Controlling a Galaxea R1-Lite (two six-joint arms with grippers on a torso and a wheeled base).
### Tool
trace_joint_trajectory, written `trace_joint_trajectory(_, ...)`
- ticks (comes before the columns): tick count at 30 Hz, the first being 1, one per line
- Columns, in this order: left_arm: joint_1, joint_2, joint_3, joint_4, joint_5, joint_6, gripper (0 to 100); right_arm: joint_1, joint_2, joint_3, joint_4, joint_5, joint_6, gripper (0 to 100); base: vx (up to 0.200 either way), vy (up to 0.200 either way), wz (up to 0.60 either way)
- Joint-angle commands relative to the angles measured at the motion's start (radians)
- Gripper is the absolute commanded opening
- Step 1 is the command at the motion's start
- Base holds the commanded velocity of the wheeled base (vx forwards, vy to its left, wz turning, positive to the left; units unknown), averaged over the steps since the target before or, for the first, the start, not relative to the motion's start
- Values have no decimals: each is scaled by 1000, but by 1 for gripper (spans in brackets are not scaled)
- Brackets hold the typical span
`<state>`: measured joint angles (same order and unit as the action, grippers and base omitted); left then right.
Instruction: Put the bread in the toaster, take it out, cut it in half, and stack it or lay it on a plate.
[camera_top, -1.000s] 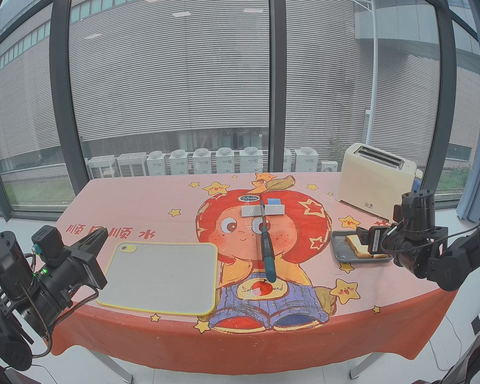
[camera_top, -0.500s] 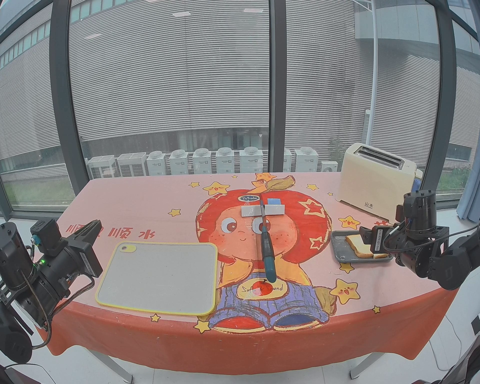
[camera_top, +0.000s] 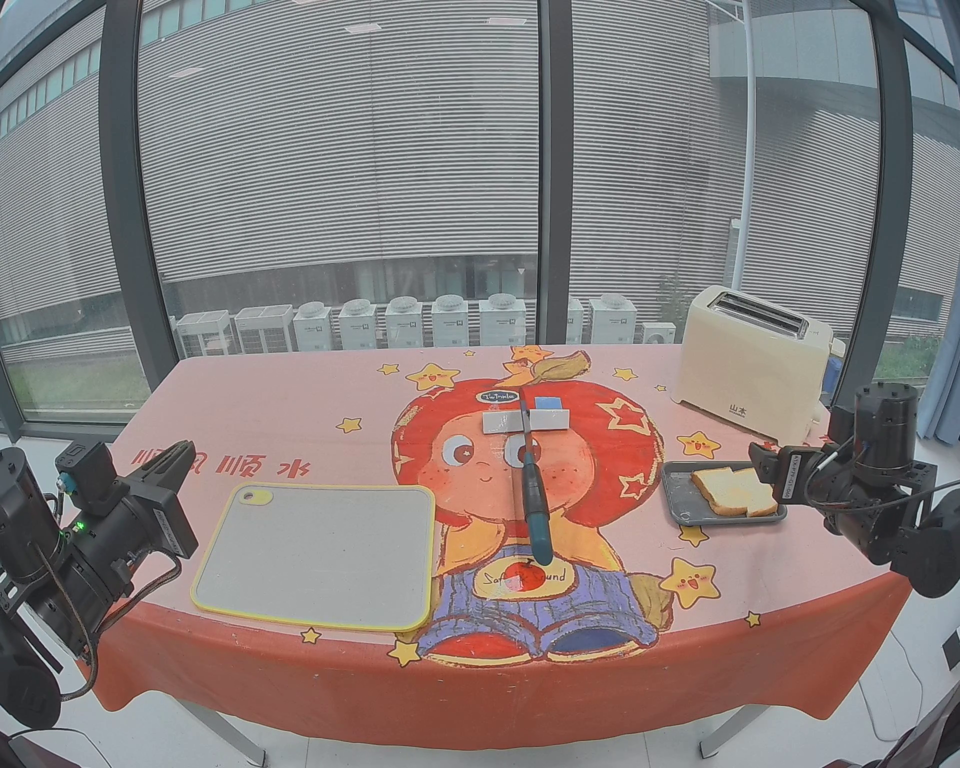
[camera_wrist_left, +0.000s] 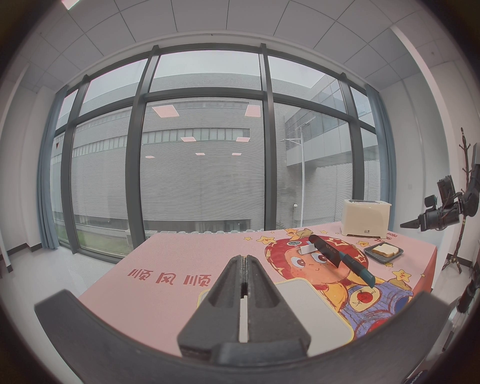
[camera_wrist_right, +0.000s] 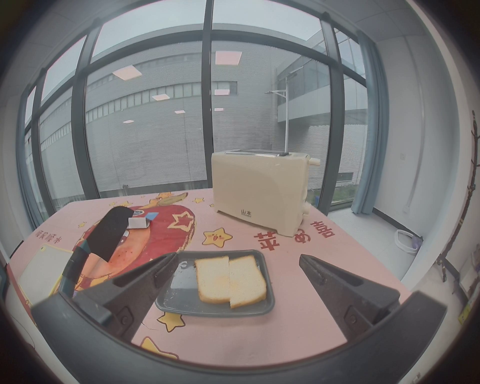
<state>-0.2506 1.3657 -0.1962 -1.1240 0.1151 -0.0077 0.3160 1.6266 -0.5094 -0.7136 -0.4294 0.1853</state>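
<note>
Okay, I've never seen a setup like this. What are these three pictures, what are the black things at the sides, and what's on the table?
This is a two-armed robot at a table. The wide picture comes from a camera on its head; the other two come from cameras on its wrists. The black things are its arms, each ending in a gripper, a two-fingered clamp. The left gripper is shut, near a grey cutting board. The right gripper is open, facing a small tray with two pieces of bread side by side. Behind the tray stands a cream toaster. A knife lies mid-table, blade resting on a small white block. Neither gripper holds anything.
</note>
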Motion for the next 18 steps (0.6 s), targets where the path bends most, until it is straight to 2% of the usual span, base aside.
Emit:
trace_joint_trajectory(1,5,-43,27,1,-5,11,0,-25,-116,49,-12,69,-41,100,0,0,0)
trace_joint_trajectory(4,7,-56,20,1,-11,11,0,-41,-160,61,-4,138,-72,100,0,0,0)
trace_joint_trajectory(8,11,-54,-20,7,-26,8,0,-74,-172,74,-6,152,-96,100,0,0,0)
trace_joint_trajectory(11,57,-50,-26,9,-26,12,0,-86,-185,91,-4,153,-101,100,0,0,0)
trace_joint_trajectory(15,73,-53,-17,10,-28,44,0,-104,-215,106,-3,184,-106,100,0,0,0)
trace_joint_trajectory(18,85,-59,-3,9,-26,51,0,-126,-244,124,-1,208,-118,100,0,0,0)
